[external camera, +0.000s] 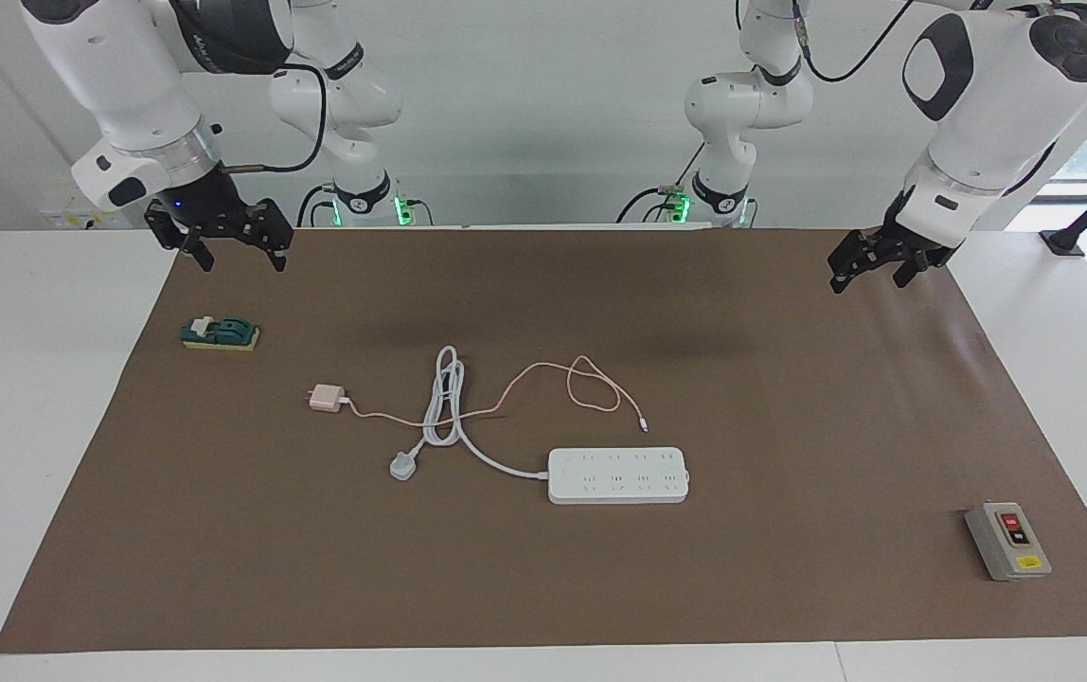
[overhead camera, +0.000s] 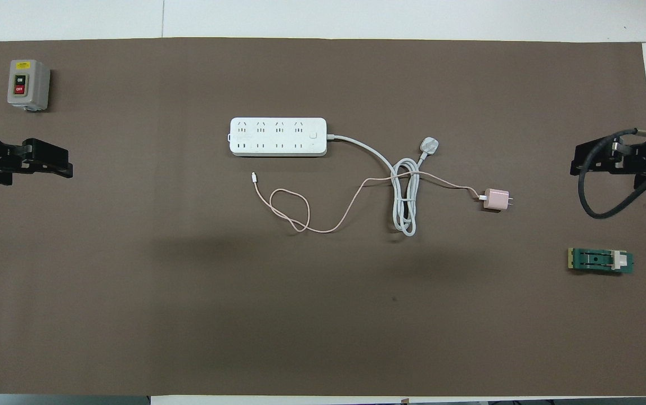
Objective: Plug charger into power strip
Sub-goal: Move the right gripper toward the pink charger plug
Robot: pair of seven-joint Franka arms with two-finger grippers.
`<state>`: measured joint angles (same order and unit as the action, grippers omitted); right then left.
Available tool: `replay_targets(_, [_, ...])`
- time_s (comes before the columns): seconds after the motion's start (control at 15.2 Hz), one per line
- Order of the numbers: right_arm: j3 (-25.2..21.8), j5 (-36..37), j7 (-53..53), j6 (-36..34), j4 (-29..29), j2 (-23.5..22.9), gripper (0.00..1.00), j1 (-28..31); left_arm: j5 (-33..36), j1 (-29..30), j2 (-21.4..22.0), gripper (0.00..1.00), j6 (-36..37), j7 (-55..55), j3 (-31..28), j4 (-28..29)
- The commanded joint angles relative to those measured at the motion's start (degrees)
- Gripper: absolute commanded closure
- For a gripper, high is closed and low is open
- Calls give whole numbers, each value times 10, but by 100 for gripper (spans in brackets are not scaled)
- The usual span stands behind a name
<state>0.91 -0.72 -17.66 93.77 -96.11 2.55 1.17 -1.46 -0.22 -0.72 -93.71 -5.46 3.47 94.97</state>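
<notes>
One charger (external camera: 324,398) lies unplugged near one strip (external camera: 618,475), the strip's coiled cord (external camera: 444,398) between them. Both empty end effectors, left (external camera: 870,265) and right (external camera: 233,248), hang spread apart. One grey switch box (external camera: 1007,541), one green block (external camera: 220,333).

The charger (overhead camera: 496,199) lies unplugged, nearer the robots than the strip (overhead camera: 278,136), toward the right arm's end.

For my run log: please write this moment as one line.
charger: on mat, unplugged | power strip: sockets free | left gripper: open, empty | right gripper: open, empty
</notes>
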Motion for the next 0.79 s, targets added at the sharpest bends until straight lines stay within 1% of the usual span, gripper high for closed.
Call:
replay_targets(0.0, [3, 3, -118, 12, -11, 6, 0, 5, -5, 7, 15, 0, -15, 7, 2, 21])
replay_targets(0.13, [3, 3, -189, 11, -14, 6, 0, 10, -5, 5, 15, 0, -16, 7, 2, 21])
replay_targets(0.33, [3, 2, -260, 23, -18, 7, 0, 21, -5, 5, 15, 0, -17, 7, 2, 21])
replay_targets(0.46, [1, 2, -331, 26, -35, 14, 0, 23, -5, 4, 14, 0, -28, 6, 3, 21])
replay_targets(0.72, [0, -7, -419, 26, -52, 20, 0, 28, -5, 7, 13, 0, -31, 6, 2, 19])
